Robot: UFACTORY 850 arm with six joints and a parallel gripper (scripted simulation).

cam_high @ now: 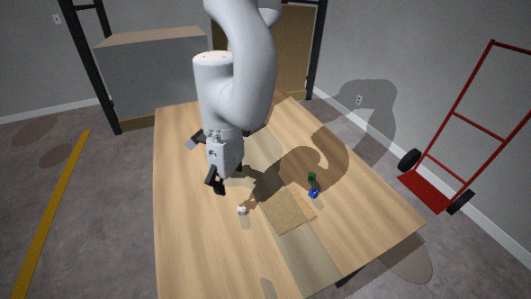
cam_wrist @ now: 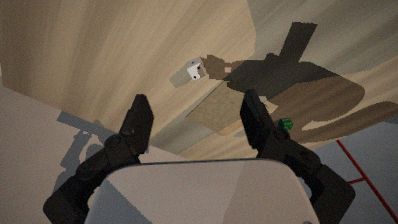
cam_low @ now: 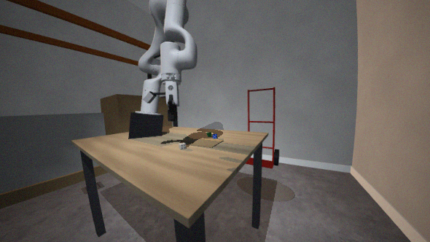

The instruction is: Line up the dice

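Observation:
A thin tan mat (cam_high: 288,209) lies flat on the wooden table, also seen in the wrist view (cam_wrist: 227,110) and in the exterior view (cam_low: 208,143). A white die (cam_high: 242,210) (cam_wrist: 194,71) (cam_low: 182,146) sits on the table just left of the mat. A green die (cam_high: 311,176) (cam_low: 209,134) and a blue die (cam_high: 313,193) (cam_low: 215,136) sit on the table at the mat's right side, close together. The green die shows beside the right finger in the wrist view (cam_wrist: 286,124). My gripper (cam_high: 218,182) hangs open and empty well above the table, up and left of the white die.
The robot's black base (cam_low: 145,125) stands at the table's far end. A red hand truck (cam_high: 463,135) leans on the wall to the right. A grey crate (cam_high: 150,74) and black shelf posts stand behind the table.

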